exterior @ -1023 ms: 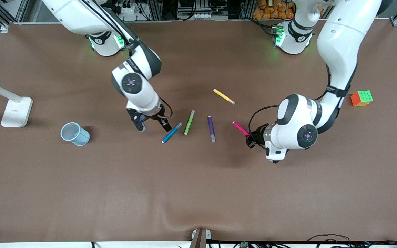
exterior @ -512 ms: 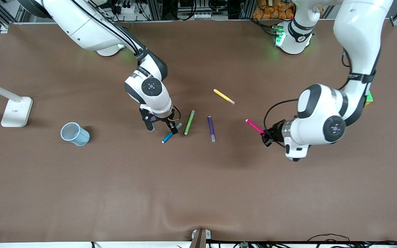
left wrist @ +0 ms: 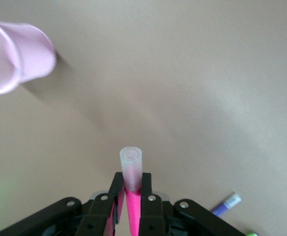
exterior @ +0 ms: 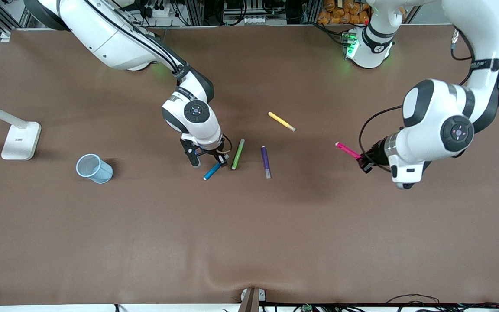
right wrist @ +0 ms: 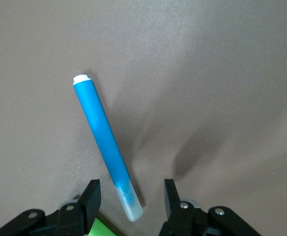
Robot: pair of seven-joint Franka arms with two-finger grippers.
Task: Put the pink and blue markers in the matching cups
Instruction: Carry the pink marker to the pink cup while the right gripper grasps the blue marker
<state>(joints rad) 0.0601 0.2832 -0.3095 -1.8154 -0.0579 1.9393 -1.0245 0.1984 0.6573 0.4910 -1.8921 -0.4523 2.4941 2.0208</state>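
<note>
The blue marker [exterior: 212, 171] lies on the table near its middle. My right gripper [exterior: 208, 163] is open and low over the marker's pale cap end, one finger on each side of it, as the right wrist view [right wrist: 131, 196] shows around the blue marker [right wrist: 104, 135]. My left gripper [exterior: 364, 164] is shut on the pink marker [exterior: 347, 150] and holds it above the table toward the left arm's end. In the left wrist view the gripper [left wrist: 132, 184] grips the pink marker [left wrist: 133, 211], cap outward. The pink cup [left wrist: 15, 56] shows only there. The light blue cup [exterior: 94, 168] stands toward the right arm's end.
A lime-green marker [exterior: 238, 154] lies right beside the blue one, close to a right gripper finger. A purple marker [exterior: 266, 161] and a yellow marker [exterior: 281, 121] lie near the middle. A white lamp base [exterior: 21, 139] stands at the right arm's end.
My left gripper has carried the pink marker toward the left arm's end of the table. My right gripper has moved over the blue marker's cap end and now straddles it.
</note>
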